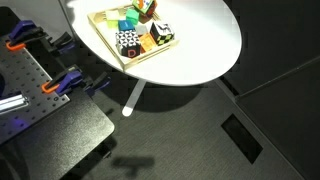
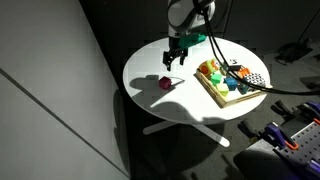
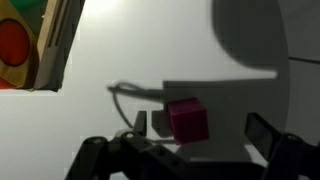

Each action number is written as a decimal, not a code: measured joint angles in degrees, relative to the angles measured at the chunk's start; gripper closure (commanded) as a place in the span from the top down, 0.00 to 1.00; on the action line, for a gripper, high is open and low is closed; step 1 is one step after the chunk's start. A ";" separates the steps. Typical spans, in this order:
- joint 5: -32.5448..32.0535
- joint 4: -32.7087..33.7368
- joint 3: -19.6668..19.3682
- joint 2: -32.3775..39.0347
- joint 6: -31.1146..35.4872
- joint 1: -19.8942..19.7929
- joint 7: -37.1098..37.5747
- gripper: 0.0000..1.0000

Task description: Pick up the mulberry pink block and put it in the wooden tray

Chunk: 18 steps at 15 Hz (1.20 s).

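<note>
On the round white tabletop, the mulberry pink block lies alone on bare surface, between the centre and the edge farthest from the wooden tray, casting a short dark shadow. The tray sits well apart from it, close to the opposite edge, and holds a cluster of coloured blocks; in an exterior view a black-and-white checkered block shows at the tray's end nearest the table edge. The gripper hangs from the arm above the middle of the tabletop, near the pink block but not touching it. Its jaws are spread wide and carry nothing. In the wrist view the pink block appears within the gap between the dark fingers, clear of both, resting on the table. The tray's pale rim runs along that view's left side.
</note>
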 measured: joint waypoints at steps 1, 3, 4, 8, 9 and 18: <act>-0.16 1.69 -0.25 1.45 0.00 0.30 0.16 1.00; -0.22 5.04 -0.65 4.37 -0.12 0.80 0.20 1.00; -0.24 6.58 -0.78 5.71 -0.26 1.00 0.20 1.00; -0.30 13.12 -1.25 11.34 -1.71 1.91 0.20 1.00; -0.30 14.69 -1.30 12.63 -2.27 2.13 0.20 1.00; -1.59 26.83 -1.50 21.24 -7.40 4.45 0.20 1.00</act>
